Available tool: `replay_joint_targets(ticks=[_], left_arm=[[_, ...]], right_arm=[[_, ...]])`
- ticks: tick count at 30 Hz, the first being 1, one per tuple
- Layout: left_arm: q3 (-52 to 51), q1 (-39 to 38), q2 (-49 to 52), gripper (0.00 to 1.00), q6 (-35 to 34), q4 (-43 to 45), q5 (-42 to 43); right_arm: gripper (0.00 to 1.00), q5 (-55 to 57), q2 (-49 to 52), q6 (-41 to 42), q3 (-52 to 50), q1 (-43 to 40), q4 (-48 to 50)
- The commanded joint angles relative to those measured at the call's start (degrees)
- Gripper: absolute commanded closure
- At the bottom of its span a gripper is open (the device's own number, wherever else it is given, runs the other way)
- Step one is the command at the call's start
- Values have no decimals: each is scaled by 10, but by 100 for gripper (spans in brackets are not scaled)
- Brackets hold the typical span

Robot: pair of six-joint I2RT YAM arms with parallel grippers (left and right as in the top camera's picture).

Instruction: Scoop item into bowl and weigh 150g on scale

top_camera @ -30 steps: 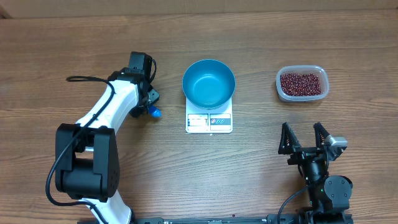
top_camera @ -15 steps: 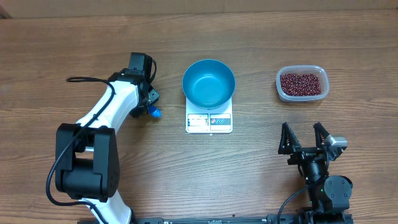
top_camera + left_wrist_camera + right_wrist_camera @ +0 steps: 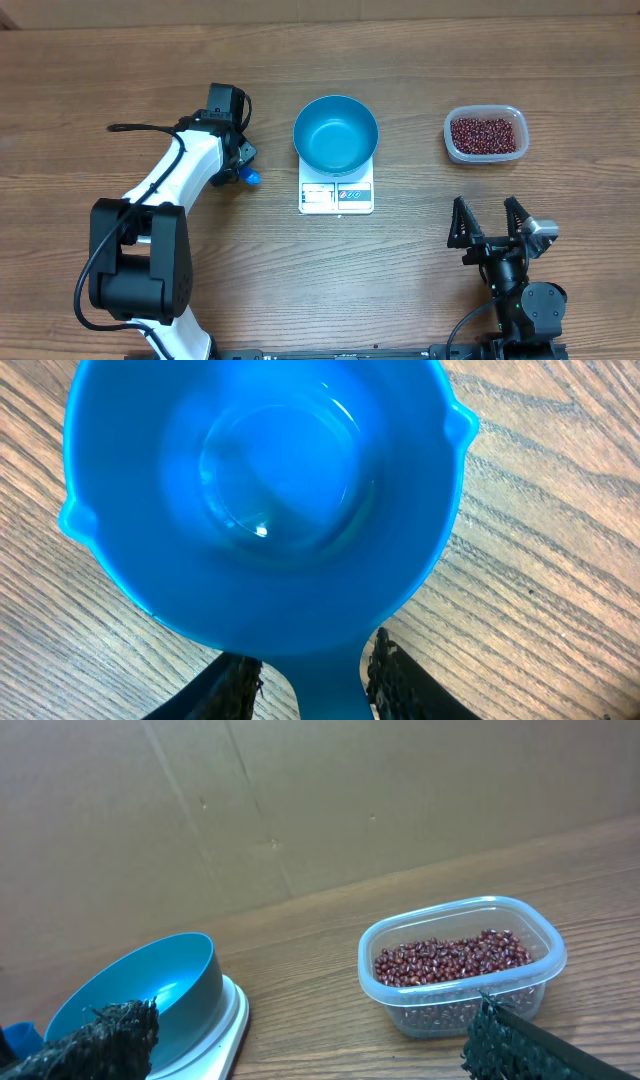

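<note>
1. A round, deep blue bowl [image 3: 336, 133] sits on a small flat white square digital scale [image 3: 336, 197] at the upper centre of the overhead view. Both rest on a brown wood-grain desk [image 3: 400, 60]. The bowl covers the far part of the scale, and the display edge shows below it in the frame.
2. The small dark red-brown beans [image 3: 486, 134] lie heaped in a clear rectangular plastic tub [image 3: 485, 159] at the upper right, well apart from the scale.
3. A small blue handled plastic scoop [image 3: 250, 178] lies on the desk just left of the scale, at the tip of the white-and-black left arm [image 3: 180, 165].
4. In the left wrist view the scoop's cup fills most of the frame. Its handle runs down to the bottom edge between the dark left fingers [image 3: 240, 682].
5. The left fingers stand one on each side of the handle, drawn in close. The one at the right of the frame looks to be against it, and a thin gap shows at the other. I cannot tell whether they pinch it.
6. The right fingers [image 3: 458, 222] are spread wide around nothing. They are at the lower right of the overhead view, below the tub and well apart from it.
</note>
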Motion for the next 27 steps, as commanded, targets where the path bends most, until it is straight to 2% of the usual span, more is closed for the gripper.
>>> replay_joint_targets(ticks=[1, 6, 12, 20, 27], left_arm=[[-8, -4, 7, 65, 7, 0, -14], [-9, -4, 7, 65, 45, -8, -12], [-9, -3, 7, 53, 92, -12, -12], [-9, -3, 7, 63, 96, 2, -14], [-9, -3, 7, 62, 143, -25, -15]], right_arm=[[0, 4, -5, 0, -6, 2, 2], [0, 4, -5, 0, -6, 2, 2], [0, 4, -5, 0, -6, 2, 2], [0, 4, -5, 0, -6, 2, 2], [0, 4, -5, 0, -6, 2, 2]])
